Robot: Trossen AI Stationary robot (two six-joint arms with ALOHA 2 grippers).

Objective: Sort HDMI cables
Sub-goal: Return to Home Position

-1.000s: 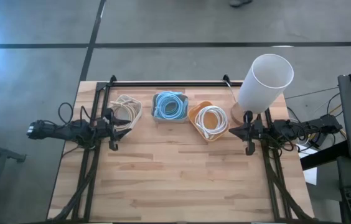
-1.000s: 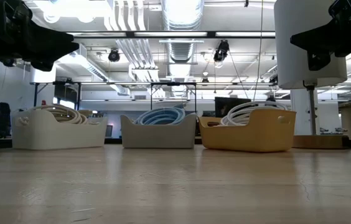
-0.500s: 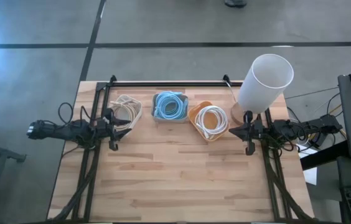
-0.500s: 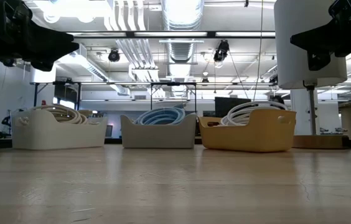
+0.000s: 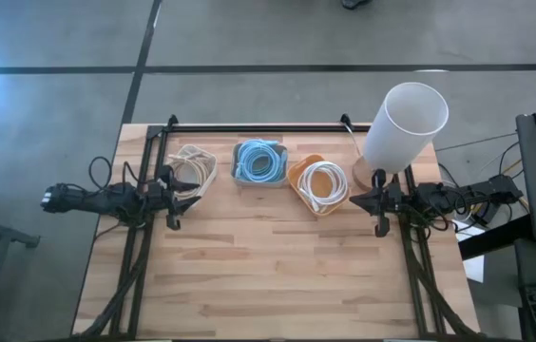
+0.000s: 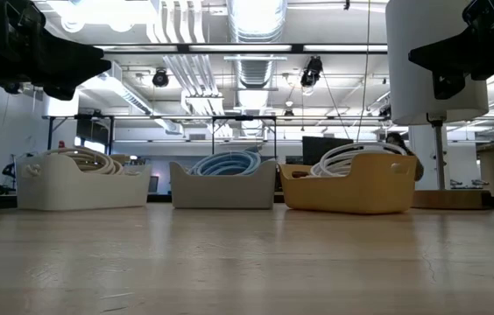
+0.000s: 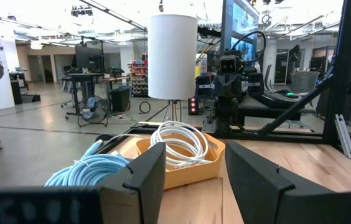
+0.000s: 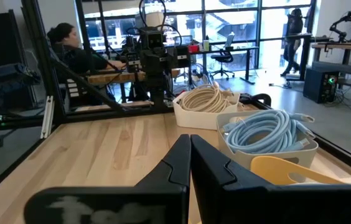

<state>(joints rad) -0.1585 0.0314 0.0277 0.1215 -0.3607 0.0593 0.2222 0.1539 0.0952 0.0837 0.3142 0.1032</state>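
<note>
Nothing has shifted since a second ago: we see beige cables point(image 5: 190, 166) in the white bin point(image 6: 81, 192), blue cables point(image 5: 259, 161) in the gray bin point(image 6: 222, 194), white cables point(image 5: 322, 185) in the yellow bin point(image 6: 348, 188), so sorting looks done, our left gripper point(image 7: 194, 177) parted, right gripper point(image 8: 190, 158) pinched together empty.

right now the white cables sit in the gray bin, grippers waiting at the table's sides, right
No: the high view shows the white cables in the yellow bin. The left gripper and right gripper do wait at the table's sides.
</note>
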